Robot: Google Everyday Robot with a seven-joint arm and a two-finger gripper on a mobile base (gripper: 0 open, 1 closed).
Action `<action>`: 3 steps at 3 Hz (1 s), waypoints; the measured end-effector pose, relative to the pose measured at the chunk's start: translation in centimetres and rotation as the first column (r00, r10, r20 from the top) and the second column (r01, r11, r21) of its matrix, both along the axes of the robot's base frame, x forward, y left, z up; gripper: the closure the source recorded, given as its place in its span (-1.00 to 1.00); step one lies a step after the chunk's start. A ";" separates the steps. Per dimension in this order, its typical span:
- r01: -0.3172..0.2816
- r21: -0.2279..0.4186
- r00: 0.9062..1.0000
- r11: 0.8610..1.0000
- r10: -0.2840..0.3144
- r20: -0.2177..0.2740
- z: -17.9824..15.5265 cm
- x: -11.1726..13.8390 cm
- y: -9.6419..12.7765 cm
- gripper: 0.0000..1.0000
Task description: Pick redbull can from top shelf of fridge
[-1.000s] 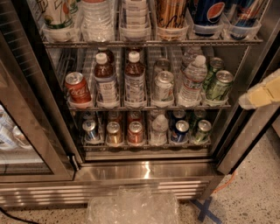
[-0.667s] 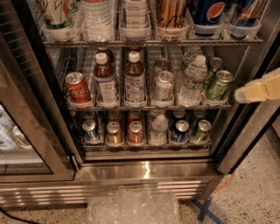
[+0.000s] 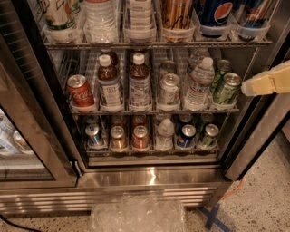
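Note:
The fridge [image 3: 149, 176] stands open in front of me, with chrome wire racks full of drinks. The top shelf [image 3: 154, 44] runs across the top of the view and carries clear lane trays. The redbull can [image 3: 254, 13], slim, blue and silver, stands in the rightmost tray, its top cut off by the frame edge. A dark-blue Pepsi can [image 3: 215, 11] stands just left of it. My gripper [image 3: 247, 87], pale yellow, reaches in from the right edge at the height of the middle rack, below the redbull can and apart from it.
The middle rack holds a red Coca-Cola can [image 3: 80, 93], bottles and green cans [image 3: 226, 88]. The bottom rack holds several small cans. The glass door [image 3: 27, 136] on the left is shut. A clear plastic bag [image 3: 136, 213] lies on the floor in front.
My gripper has moved a little to the left and slightly up, toward the fridge's right side. The drinks have not moved.

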State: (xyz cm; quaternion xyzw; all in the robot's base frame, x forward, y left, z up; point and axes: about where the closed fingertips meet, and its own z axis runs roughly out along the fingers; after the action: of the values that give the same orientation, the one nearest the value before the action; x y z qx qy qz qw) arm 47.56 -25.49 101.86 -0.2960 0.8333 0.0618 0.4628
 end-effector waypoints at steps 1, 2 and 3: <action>-0.010 0.039 1.000 0.999 0.009 0.019 -0.1 0.3 0.9 -1.00; 0.003 0.127 0.996 0.992 -0.013 0.085 0.2 1.2 2.2 -1.00; 0.033 0.219 0.976 0.975 -0.079 0.203 2.2 2.5 3.4 -1.00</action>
State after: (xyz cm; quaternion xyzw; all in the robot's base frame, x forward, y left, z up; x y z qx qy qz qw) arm 50.03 -22.14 104.08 -0.2255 0.7763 0.1065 0.5789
